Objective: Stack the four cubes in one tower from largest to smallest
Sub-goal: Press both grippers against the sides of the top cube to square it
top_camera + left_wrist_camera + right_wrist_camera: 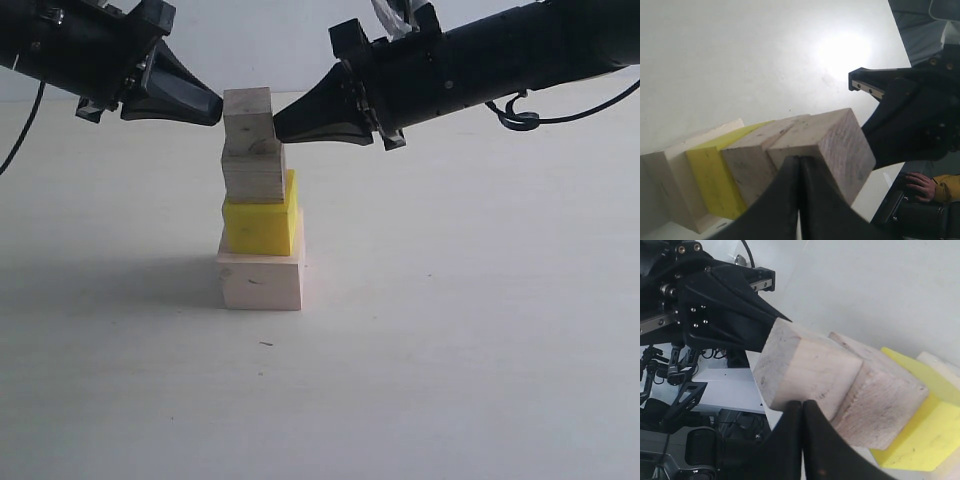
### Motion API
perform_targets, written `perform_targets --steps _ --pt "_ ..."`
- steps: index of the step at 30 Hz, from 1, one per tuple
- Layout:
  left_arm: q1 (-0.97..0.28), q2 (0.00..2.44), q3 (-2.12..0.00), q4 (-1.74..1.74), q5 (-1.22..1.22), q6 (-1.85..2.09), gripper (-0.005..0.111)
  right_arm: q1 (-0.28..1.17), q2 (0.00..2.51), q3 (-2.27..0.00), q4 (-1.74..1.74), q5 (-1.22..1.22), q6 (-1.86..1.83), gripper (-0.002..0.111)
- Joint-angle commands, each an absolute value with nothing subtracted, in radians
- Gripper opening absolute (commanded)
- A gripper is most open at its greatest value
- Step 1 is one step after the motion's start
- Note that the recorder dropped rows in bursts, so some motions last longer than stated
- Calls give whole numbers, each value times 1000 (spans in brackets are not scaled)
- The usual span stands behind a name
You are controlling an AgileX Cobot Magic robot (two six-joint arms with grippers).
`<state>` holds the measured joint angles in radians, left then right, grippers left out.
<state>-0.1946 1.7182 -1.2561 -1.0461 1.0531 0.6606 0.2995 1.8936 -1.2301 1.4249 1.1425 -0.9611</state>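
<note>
The smallest cube [248, 118], topmost in the middle of the frame, is bare pale wood. It is matt, and the wrist views show fine saw lines across its end grain. The medium cube [253, 175] below it is the same raw wood, a little greyer, with a curved grain mark on its face. The yellow cube [260, 228] has an even, smooth, matt coat of colour. The large cube [260, 282] is pale, smooth wood with a few small dark flecks. The table [450, 340] looks white and matt, with a soft glare patch in the left wrist view. The left gripper [212, 106] and right gripper [282, 124] have black, plastic-looking fingers with a dull sheen. Small metal screws [858, 86] sit in the right one.
</note>
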Motion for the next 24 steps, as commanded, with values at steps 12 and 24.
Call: perform_targets --steps 12,24 --pt "-199 1710 -1256 -1060 1050 666 0 298 1885 -1227 1400 1155 -964 0" --pt "-199 1710 -1256 -1061 1064 666 0 326 1885 -1227 1395 1147 -964 0"
